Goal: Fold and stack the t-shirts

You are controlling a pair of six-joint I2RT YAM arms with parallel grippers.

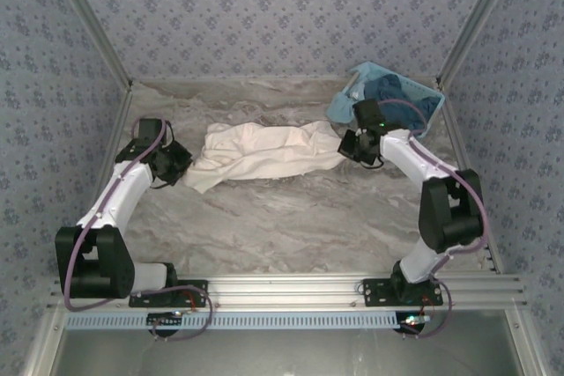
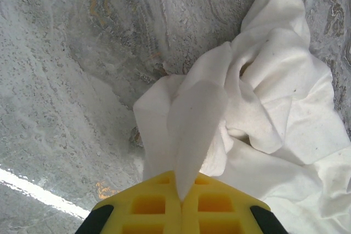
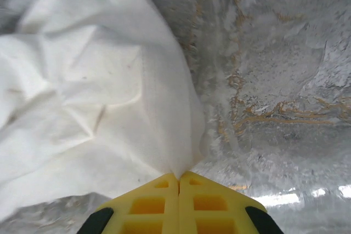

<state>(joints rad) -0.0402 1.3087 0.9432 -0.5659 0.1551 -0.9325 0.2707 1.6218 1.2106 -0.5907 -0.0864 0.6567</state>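
- Table (image 1: 291,226): marbled grey-beige top, bare in front of the arm bases, so there is room to lay a garment out flat
- Cream t-shirt (image 1: 256,151): lies as a long crumpled bunch across the far half of the table, strung between the two grippers; it touches the table along most of its length; no flat panel or fold shows, and I cannot tell sleeves from hem in the top view
- Light blue basket (image 1: 348,107): far right corner, just behind the right arm's wrist, with dark blue cloth (image 1: 401,99) inside, probably more garments to do
- Left gripper (image 2: 181,190): at the shirt's left end, yellow fingers pressed together on a pointed flap of cloth that rises from the pinch
- Right gripper (image 3: 179,182): at the shirt's right end, fingers closed tight on a corner of fabric, the cloth fanning away to the left over the table
- Step in hand (judgement): spreading the first shirt; folding not begun, stack not started
- Next move (judgement): let go with the right gripper, then take a fresh grip on the cloth with it; the left pinch must hold, and the right arm must keep off the basket
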